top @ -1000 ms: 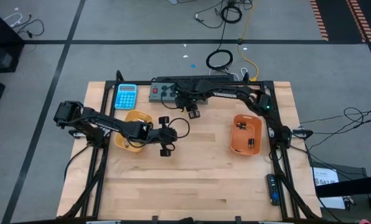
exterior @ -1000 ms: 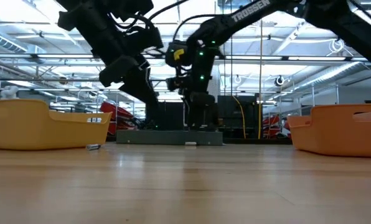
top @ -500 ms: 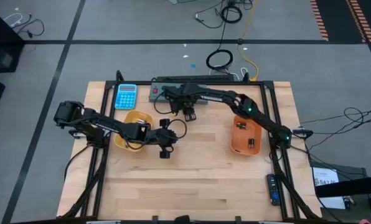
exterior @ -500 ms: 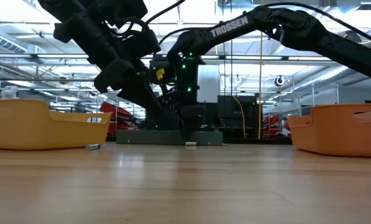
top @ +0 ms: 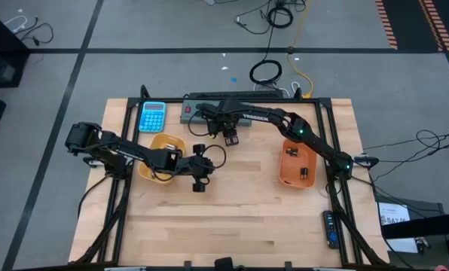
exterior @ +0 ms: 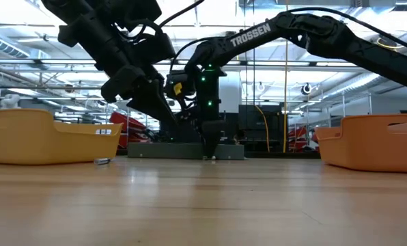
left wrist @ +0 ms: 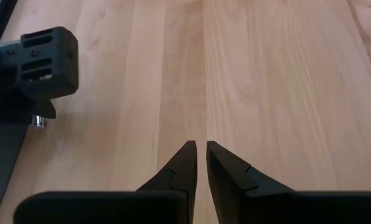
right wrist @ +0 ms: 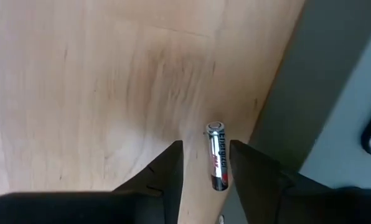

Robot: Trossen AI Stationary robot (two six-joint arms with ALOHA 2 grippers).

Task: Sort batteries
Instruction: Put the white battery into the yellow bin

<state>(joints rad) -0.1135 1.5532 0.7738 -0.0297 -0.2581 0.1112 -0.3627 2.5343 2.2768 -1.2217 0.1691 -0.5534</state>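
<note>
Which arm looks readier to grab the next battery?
The right. Its gripper is open with a battery lying between the fingers on the table. The left gripper is nearly shut over bare wood.

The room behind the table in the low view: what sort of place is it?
Probably a large workshop or robotics lab hall: long bright ceiling lights over exposed steel beams, and loose black cables on the grey floor in the high view.

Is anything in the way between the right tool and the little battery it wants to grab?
No. The right tool sits right over the battery, one finger on either side of it, with only bare wooden table around. A grey strip lies beside it, not between.
</note>
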